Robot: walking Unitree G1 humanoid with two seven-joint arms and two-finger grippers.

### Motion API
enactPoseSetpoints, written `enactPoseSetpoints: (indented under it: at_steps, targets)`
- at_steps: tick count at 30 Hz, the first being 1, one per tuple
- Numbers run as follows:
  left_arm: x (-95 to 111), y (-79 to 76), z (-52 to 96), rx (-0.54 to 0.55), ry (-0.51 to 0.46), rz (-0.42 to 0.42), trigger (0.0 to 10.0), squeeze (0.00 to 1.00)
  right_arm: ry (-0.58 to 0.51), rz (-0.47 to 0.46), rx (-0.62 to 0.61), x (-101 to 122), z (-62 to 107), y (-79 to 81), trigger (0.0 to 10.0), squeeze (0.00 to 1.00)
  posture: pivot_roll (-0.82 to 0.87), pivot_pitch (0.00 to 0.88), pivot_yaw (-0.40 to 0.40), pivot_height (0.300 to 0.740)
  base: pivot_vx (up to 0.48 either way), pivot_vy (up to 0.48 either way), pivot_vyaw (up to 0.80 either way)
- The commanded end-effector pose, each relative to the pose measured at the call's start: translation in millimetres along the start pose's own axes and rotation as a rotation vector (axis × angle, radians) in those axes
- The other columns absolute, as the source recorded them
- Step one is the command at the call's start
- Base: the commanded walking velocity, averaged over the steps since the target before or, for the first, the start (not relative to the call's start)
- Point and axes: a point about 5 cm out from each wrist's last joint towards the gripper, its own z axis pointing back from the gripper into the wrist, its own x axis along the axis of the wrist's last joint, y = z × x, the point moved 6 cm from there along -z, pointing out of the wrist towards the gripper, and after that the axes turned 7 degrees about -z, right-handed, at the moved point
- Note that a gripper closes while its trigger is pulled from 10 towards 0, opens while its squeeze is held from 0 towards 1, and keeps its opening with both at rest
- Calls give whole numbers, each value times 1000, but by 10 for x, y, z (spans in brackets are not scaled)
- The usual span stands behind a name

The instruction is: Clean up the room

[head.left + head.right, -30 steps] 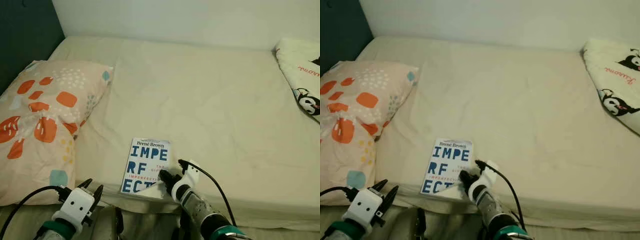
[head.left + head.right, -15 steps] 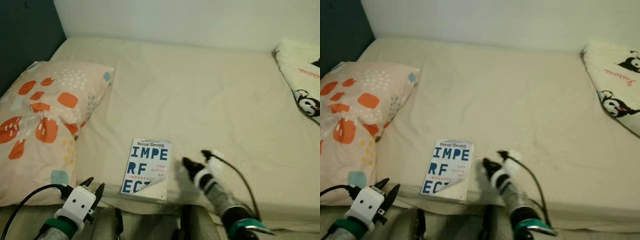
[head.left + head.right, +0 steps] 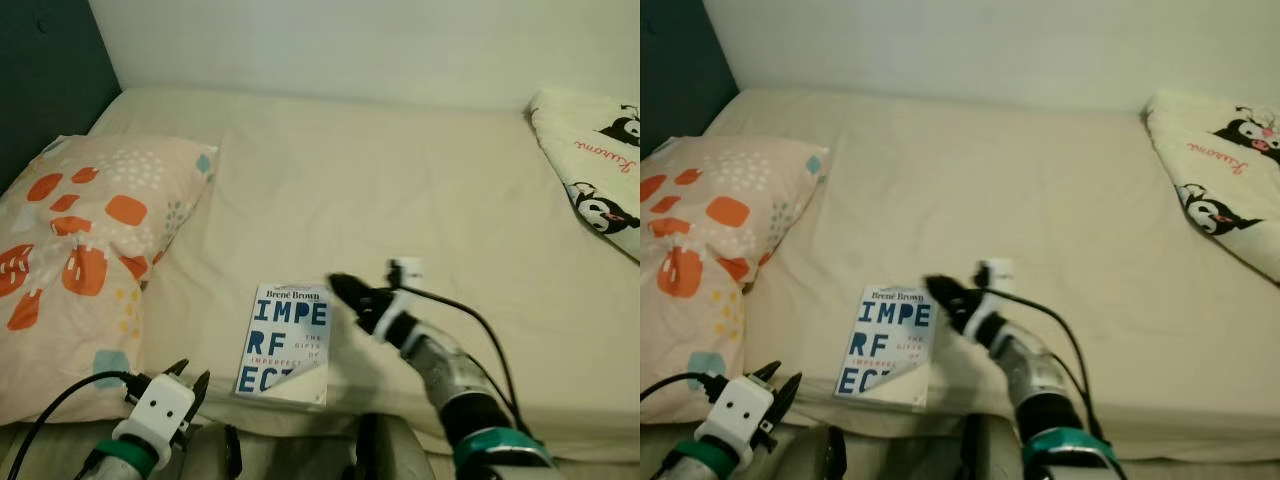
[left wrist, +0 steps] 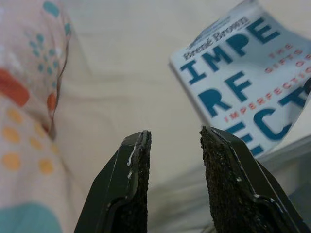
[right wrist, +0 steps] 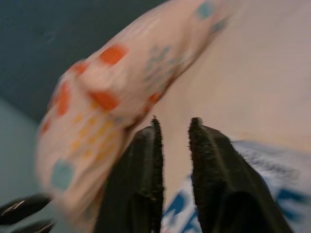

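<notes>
Right gripper (image 3: 340,288) moving quickly well above the bed by the book's right side, black fingers (image 5: 146,170) narrowly parted with a slim gap between them and nothing held. Left gripper (image 3: 185,378) low beside the book's lower left corner, off the edge of the bed (image 3: 400,200), fingers (image 4: 131,194) parted by a moderate gap, also holding nothing. Book lying flat and face up near the front edge of the mattress, white cover with large blue letters, lower right corner of the cover curled up. Left of the book, close by but not touching, an orange-and-teal patterned pillow (image 3: 80,250); well away to the right of the book, a white blanket (image 3: 590,170) printed with black cartoon figures. Beyond the book, plain cream sheet up to the wall. Judging by the pose, step in hand looks like the approach to picking the book up off the bed, as part of tidying. Not yet grasped: no contact between fingers and cover that can be made out, though the right wrist view is blurred and leaves this uncertain. Next move probably calls for lowering the right fingertips onto the book's right edge, perhaps using the curled corner or the mattress edge nearby to get one finger under the cover, then closing firmly. Risk of merely pushing the thin book across the soft sheet instead of pinching it.
</notes>
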Motion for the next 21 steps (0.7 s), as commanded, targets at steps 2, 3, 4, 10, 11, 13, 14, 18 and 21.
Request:
enactPoseSetpoints:
  at_steps: [2, 3, 4, 10, 11, 13, 14, 18, 21]
  targets:
    - [-232, -102, 121, -36, 80, -6, 10000, 0, 63, -1, 68, -164, 27, 89, 0, 0, 121, 52, -15, 611, 0, 0, 0]
    - [-296, -117, 177, -39, 102, -5, 10000, 0, 130, 29, 145, -304, 6, 224, 0, 0, 124, 56, -22, 611, 0, 0, 0]
    - [-352, -129, 235, -40, 121, -5, 10000, 0, 208, 62, 228, -469, 2, 369, 0, 0, 124, 56, -22, 611, 0, 0, 0]
    - [-392, -122, 292, -31, 135, -5, 10000, 0, 323, 136, 284, -721, 48, 467, 0, 0, 133, 66, -35, 611, 0, 0, 0]
    - [-404, -112, 315, -25, 139, -5, 10000, 0, 374, 180, 291, -837, 66, 483, 0, 0, 134, 69, -37, 611, 0, 0, 0]
    - [-403, -81, 334, -11, 138, -6, 10000, 0, 431, 256, 272, -979, 61, 466, 0, 0, 139, 77, -41, 611, 0, 0, 0]
    - [-397, -57, 343, -1, 136, -8, 10000, 0, 460, 306, 256, -1055, 54, 449, 0, 0, 141, 80, -41, 611, 0, 0, 0]
    - [-359, 19, 336, 22, 120, -14, 10000, 0, 489, 377, 237, -1167, 3, 466, 0, 0, 143, 93, -44, 611, 0, 0, 0]
    - [-263, 160, 281, 53, 84, -27, 10000, 0, 514, 423, 241, -1279, -46, 531, 0, 0, 142, 115, -48, 611, 0, 0, 0]
